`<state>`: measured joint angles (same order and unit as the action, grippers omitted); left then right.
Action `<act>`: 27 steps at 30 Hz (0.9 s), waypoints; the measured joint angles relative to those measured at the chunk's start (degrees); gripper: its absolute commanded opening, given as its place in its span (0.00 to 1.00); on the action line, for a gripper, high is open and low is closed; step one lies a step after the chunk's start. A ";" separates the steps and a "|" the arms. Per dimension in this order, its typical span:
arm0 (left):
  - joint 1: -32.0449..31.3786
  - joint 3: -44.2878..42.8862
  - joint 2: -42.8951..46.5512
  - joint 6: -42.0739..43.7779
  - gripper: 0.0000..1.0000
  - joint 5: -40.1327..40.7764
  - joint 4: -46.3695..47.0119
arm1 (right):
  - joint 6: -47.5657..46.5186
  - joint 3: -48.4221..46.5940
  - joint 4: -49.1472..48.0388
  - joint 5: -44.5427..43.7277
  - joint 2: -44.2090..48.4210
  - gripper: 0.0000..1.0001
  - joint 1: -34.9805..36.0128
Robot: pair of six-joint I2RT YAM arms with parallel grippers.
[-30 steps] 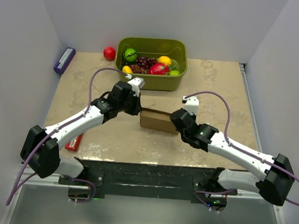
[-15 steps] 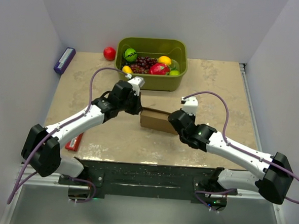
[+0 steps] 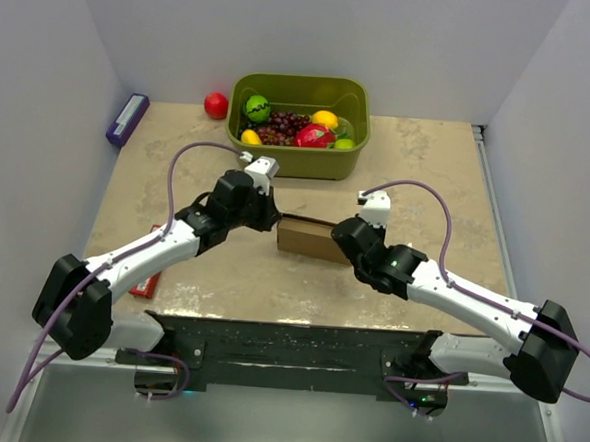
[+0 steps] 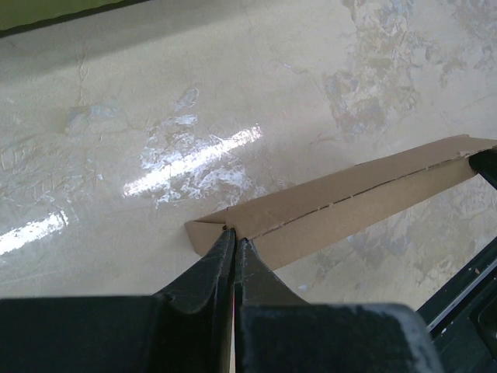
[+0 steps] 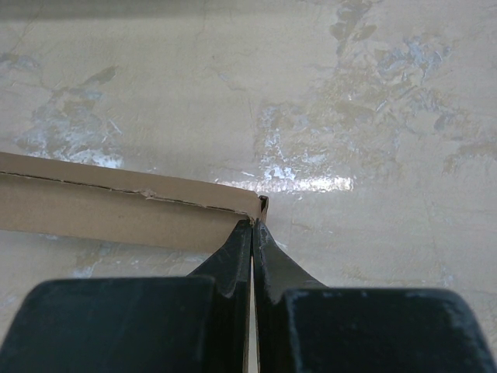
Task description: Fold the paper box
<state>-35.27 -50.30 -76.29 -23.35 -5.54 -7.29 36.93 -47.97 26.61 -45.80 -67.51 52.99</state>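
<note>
Left arm, since a second before: it had dropped lower and swung outward, and its wrist had slid a little to the left. The right arm had edged slightly toward the box, which looked unshifted.
Paper box (image 3: 312, 238): it sat mid-table between the two wrists as a formed brown box. It was just in front of the green tub (image 3: 299, 163) and apart from it.
Left gripper (image 4: 234, 237): its fingers were pressed together on the box's left corner, pinching thin card beside the perforated fold line.
Right gripper (image 5: 253, 225): its fingers were pressed together at the box's right corner and seemed to nip the upper edge. The card between the tips was too thin to see plainly.
Step in hand: by my reading, both ends were held so that the box could be opened or creased along its scored line. The fold itself was not yet made.
Risk, slip: each hold took only a sliver of a corner. A pull away from the box by either arm could have drawn the card out of the tips and dropped that end onto the table (image 3: 428, 169).
Risk, tear: the perforated line ran close to the left pinch. Twisting or pulling unevenly there could have split the card along the perforation instead of bending it.
Risk, buckle: pushing the ends toward each other off the scored line could have creased a panel in the wrong place.
Risk, tub: swinging the box rearward could have knocked it against the tub wall.
</note>
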 measured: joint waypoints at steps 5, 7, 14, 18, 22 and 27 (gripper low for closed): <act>-0.11 2.75 1.55 0.42 0.00 0.24 2.99 | 0.02 -0.02 0.00 0.04 0.00 0.00 0.00; -0.22 3.69 2.34 0.42 0.00 0.85 3.61 | 0.09 -0.02 -0.04 0.09 0.00 0.00 0.04; -0.79 5.29 3.82 1.31 0.00 2.19 4.31 | 0.22 -0.63 -0.07 0.22 -0.76 0.00 0.37; -1.53 5.53 3.78 2.12 0.00 3.78 4.70 | 0.20 -0.70 -0.04 0.37 -0.79 0.00 0.35; -2.40 5.53 3.48 2.93 0.00 6.47 4.81 | 0.11 -1.86 1.33 2.12 -0.79 0.17 0.31; -3.56 4.46 2.51 3.41 0.00 10.97 3.91 | 0.24 -5.27 4.31 6.34 -0.79 0.30 0.33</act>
<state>-38.83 -45.84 -73.78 -19.94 5.43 -3.38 37.17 -53.23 30.92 -39.46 -68.29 53.32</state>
